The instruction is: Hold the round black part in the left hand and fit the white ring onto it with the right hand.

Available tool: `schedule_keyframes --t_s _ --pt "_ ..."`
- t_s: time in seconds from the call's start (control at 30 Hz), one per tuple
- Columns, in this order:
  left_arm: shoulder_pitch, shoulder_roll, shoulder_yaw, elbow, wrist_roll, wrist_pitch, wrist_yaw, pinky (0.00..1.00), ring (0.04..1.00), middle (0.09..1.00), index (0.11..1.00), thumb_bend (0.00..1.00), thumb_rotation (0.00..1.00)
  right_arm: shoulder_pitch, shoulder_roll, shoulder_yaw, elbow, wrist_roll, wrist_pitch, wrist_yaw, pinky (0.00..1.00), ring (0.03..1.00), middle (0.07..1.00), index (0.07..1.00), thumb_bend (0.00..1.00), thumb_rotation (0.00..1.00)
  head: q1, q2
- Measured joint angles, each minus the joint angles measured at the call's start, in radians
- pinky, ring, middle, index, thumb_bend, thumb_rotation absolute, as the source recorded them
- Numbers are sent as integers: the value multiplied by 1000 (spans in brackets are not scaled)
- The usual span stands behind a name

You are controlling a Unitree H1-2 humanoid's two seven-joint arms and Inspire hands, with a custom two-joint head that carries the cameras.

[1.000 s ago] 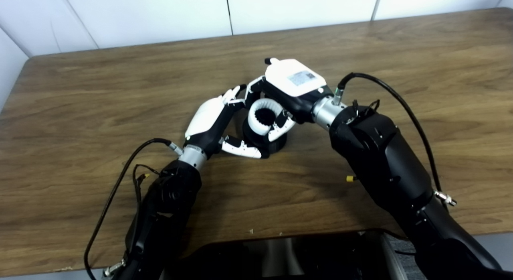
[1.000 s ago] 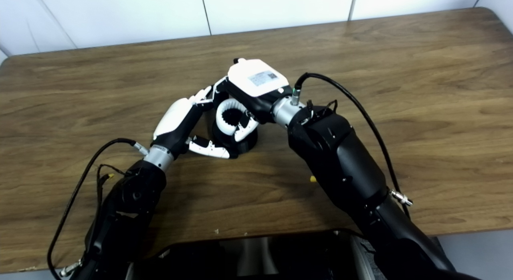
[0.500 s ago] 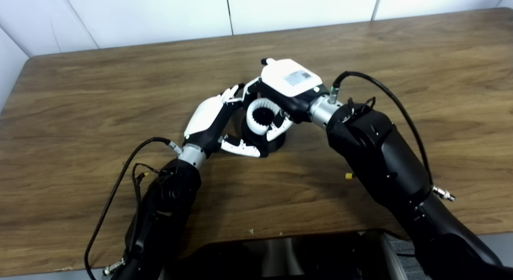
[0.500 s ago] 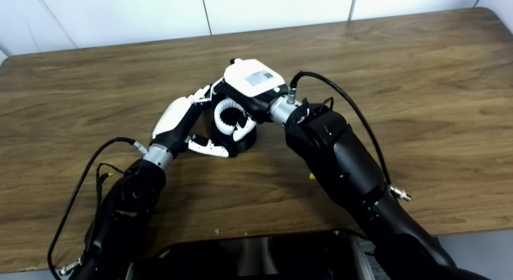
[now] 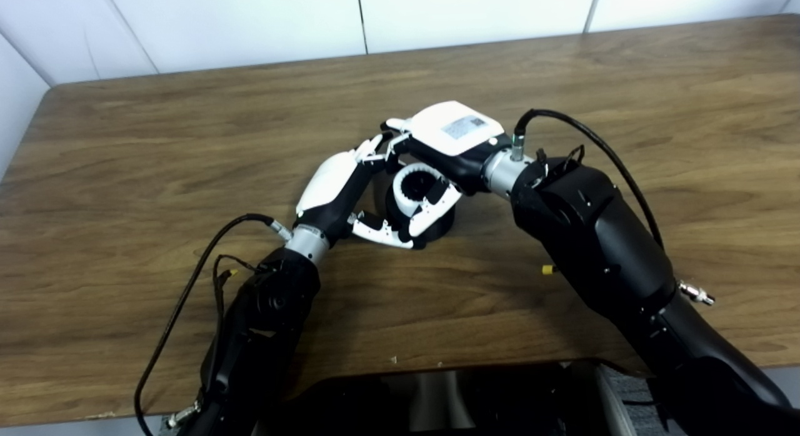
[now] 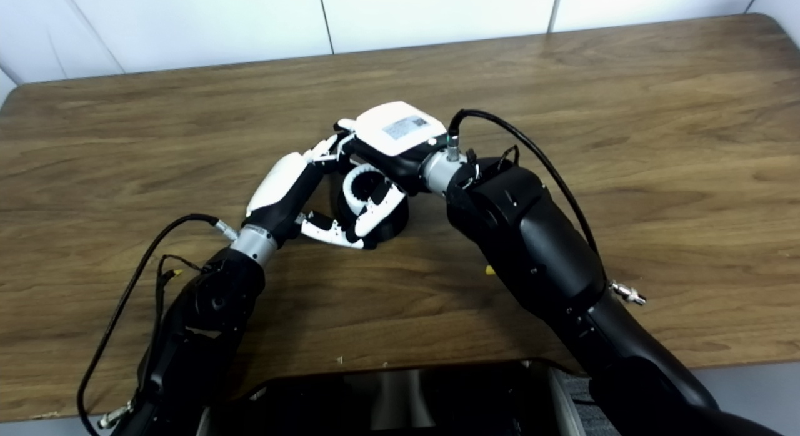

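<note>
from the left eye view, the left hand (image 5: 334, 186) was cupped around the round black part (image 5: 437, 223) sitting on the wooden table (image 5: 156, 142), thumb curled along the front of its base and fingers round the back, so it looked like it was gripping it in place. the right hand (image 5: 447, 145) came over the top, pinching the white ring (image 5: 415, 186), which sat on top of the black part, maybe a touch tilted, hard to say. the right eye view showed pretty much the same deal: left hand (image 6: 284, 183) wrapped on the black part (image 6: 390, 220), right hand (image 6: 390, 139) with its fingers (image 6: 375, 211) draped down over the ring (image 6: 362, 186), clasping it. couldn't tell from either angle whether the ring was fully seated or just resting on the rim. my read: this was the fitting step itself, nearly there. next bit probably needed a straight, even press down with the ring kept level, while the left hand kept the part from sliding, then letting go.
</note>
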Motion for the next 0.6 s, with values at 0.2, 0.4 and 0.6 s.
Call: schedule_keyframes --t_s 0.2,0.4,0.6 --pt "0 2 -2 0 -5 0 0 1000 1000 1000 619 1000 312 18 6 -43 0 42 1 -21 936 857 898 854 916 503 -3 -6" --pt "0 6 -7 -1 8 -1 2 1000 1000 1000 608 1000 335 62 6 -95 0 95 0 -78 892 833 878 848 858 464 -6 -11" --pt "0 9 -7 -1 11 -4 2 1000 1000 1000 612 1000 330 70 -4 -123 0 126 8 -92 915 831 875 850 850 465 -6 -3"
